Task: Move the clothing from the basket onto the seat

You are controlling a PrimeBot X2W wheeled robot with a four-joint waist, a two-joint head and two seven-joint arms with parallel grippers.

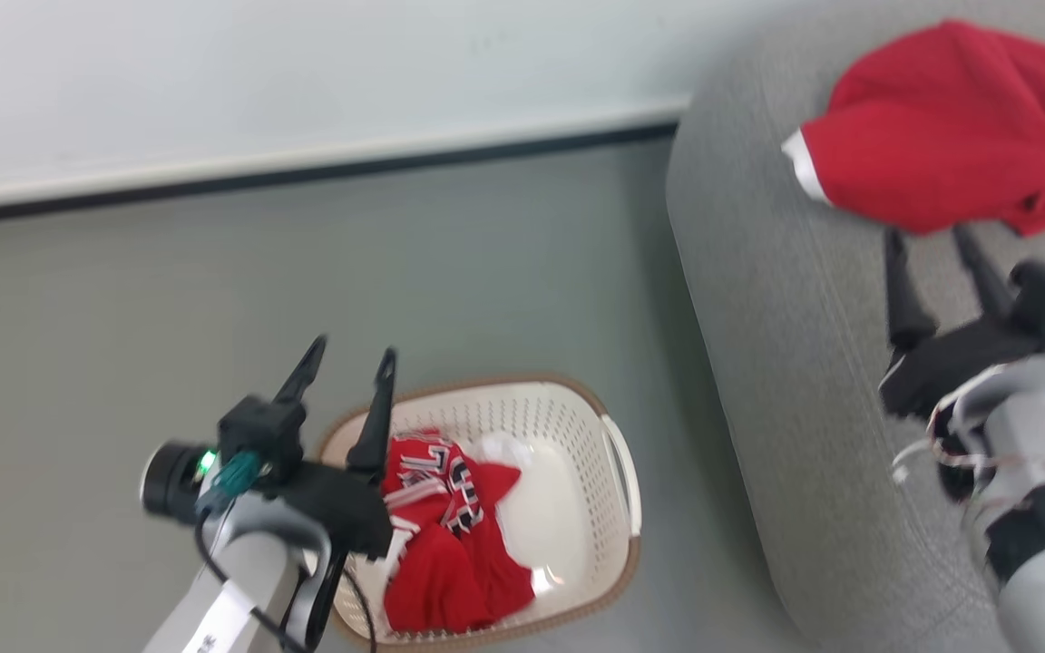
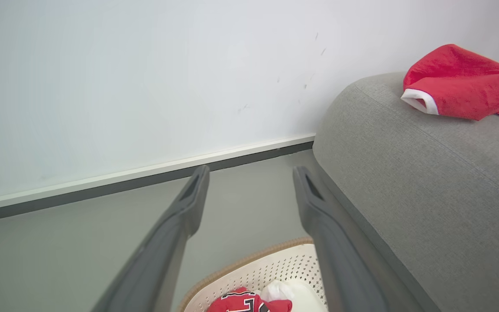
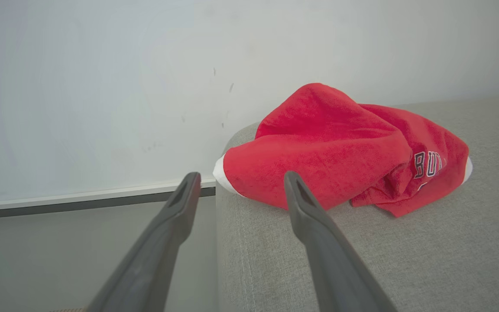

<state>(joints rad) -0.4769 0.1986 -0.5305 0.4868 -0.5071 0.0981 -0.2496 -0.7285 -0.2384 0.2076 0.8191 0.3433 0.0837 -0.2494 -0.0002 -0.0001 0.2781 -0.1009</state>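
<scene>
Spread left claw point(image 2: 251, 172) over basket point(image 2: 275, 265); jersey point(image 2: 461, 86) on sofa point(image 2: 405, 182).

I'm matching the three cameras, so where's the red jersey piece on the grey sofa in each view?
Head view: red jersey piece at upper right, on the sofa.
Left wrist view: red jersey piece at upper right, on the sofa.
Right wrist view: red jersey piece right of centre, on the sofa.
Shared landmark: the white baseboard meeting the sofa's end.

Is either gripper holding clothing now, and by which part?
Nothing is held. Left gripper and right gripper are open, empty; a red jersey lies loose on the sofa.
</scene>
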